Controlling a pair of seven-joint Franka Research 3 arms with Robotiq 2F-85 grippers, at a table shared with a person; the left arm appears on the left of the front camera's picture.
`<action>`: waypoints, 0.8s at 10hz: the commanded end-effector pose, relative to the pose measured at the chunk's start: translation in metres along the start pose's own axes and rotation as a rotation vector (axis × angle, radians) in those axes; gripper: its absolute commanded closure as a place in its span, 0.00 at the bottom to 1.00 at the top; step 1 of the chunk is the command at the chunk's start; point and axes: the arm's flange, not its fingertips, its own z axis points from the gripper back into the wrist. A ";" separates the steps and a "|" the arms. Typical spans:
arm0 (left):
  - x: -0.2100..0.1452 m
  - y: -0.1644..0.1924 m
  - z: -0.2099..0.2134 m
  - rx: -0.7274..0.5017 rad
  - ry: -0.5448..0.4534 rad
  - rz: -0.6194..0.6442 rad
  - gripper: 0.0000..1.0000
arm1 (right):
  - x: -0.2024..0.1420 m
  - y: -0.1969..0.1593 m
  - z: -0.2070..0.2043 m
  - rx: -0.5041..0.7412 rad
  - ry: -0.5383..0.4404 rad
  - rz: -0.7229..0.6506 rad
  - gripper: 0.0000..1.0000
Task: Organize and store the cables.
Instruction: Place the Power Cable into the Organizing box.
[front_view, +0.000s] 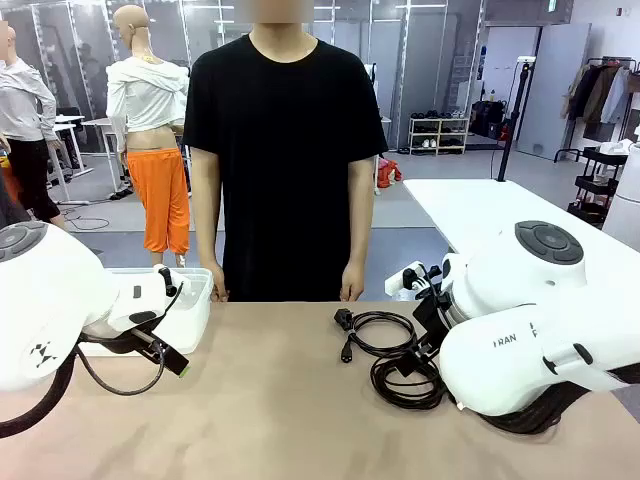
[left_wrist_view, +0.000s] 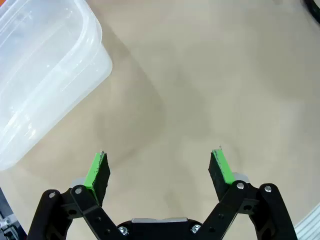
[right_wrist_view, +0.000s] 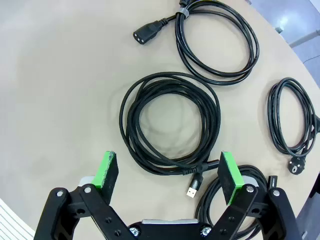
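Several black cables lie coiled on the tan table. In the right wrist view my right gripper (right_wrist_view: 168, 172) hangs open just above the near rim of the middle coil (right_wrist_view: 127, 120), whose USB plug (right_wrist_view: 191, 191) lies between the fingers. Beyond it is a coil with a power plug (right_wrist_view: 215, 77), and to the right a slimmer coil (right_wrist_view: 275, 115). Another coil (right_wrist_view: 212, 195) is partly hidden under one finger. From the front, two coils (front_view: 380, 330) (front_view: 405, 385) show beside the right arm. My left gripper (left_wrist_view: 160, 170) stands open over bare table, holding nothing.
A clear plastic container (left_wrist_view: 45, 75) (front_view: 190, 300) stands at the table's far left, close to the left gripper. A person in a black T-shirt (front_view: 285, 150) stands at the far edge, hands down at their sides. Bare tabletop (front_view: 270, 400) stretches between the arms.
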 end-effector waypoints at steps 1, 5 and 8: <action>0.000 0.000 0.000 0.000 0.000 0.000 0.00 | 0.000 0.000 0.000 0.000 0.000 0.000 0.00; 0.000 0.000 0.000 0.000 0.000 0.000 0.00 | 0.000 0.000 0.000 0.000 0.000 0.000 0.00; 0.000 0.000 0.000 0.000 0.000 0.000 0.00 | 0.000 0.000 0.000 0.000 0.000 0.000 0.00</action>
